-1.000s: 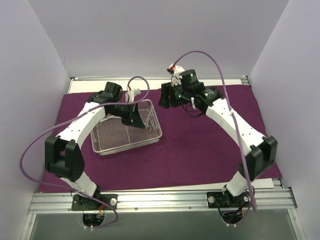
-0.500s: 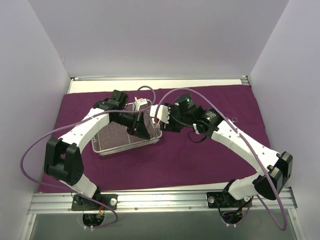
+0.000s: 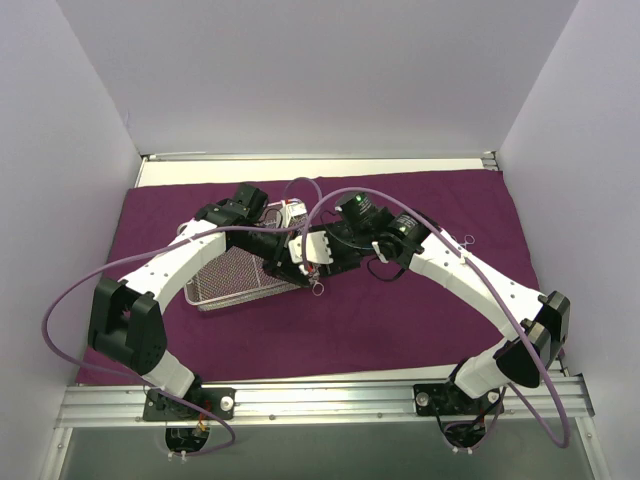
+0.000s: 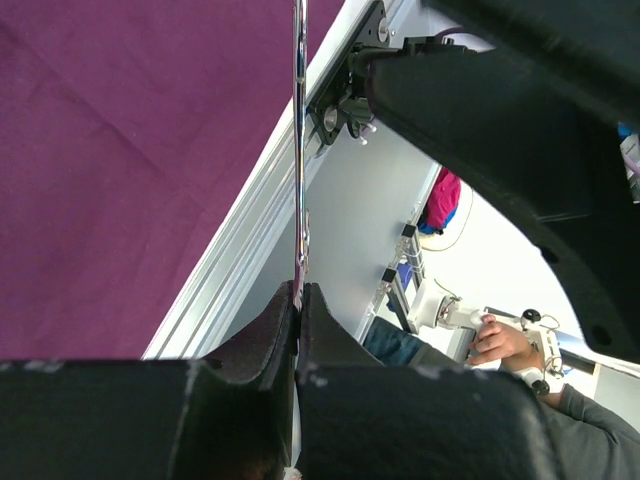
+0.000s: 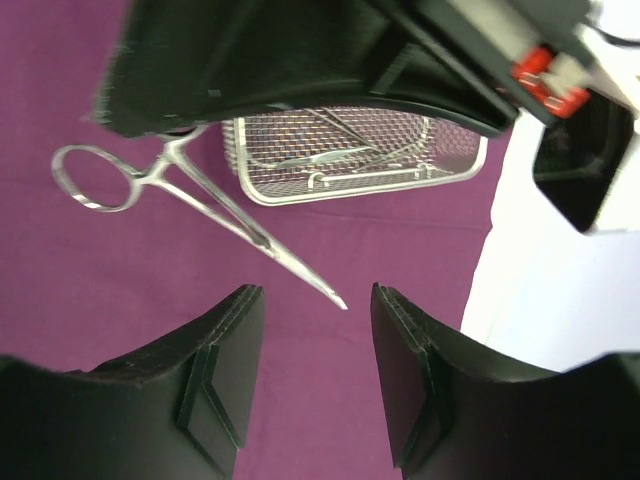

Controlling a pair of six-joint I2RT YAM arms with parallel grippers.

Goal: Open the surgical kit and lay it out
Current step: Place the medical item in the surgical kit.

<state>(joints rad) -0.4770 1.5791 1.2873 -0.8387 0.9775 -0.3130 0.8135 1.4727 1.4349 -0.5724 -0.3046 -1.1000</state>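
Note:
My left gripper (image 3: 292,268) is shut on a pair of thin steel forceps (image 3: 317,288) and holds them above the purple cloth (image 3: 400,310), just right of the wire-mesh tray (image 3: 225,285). In the left wrist view the forceps (image 4: 299,150) show edge-on, pinched between the closed jaws of the left gripper (image 4: 299,295). My right gripper (image 3: 305,252) is open and faces the left gripper. In the right wrist view the forceps (image 5: 200,195) point their tip into the gap of the right gripper (image 5: 315,295), touching neither finger. The tray (image 5: 455,172) behind holds more instruments (image 5: 330,155).
The cloth covers most of the table, with white table edge (image 3: 320,165) at the back and a metal rail (image 3: 320,395) at the front. Purple cables (image 3: 70,290) loop around both arms. White walls close in left, right and back.
My right arm has swung left from the back centre to face the left gripper. My left gripper has moved right from over the tray, carrying the forceps past its right edge.

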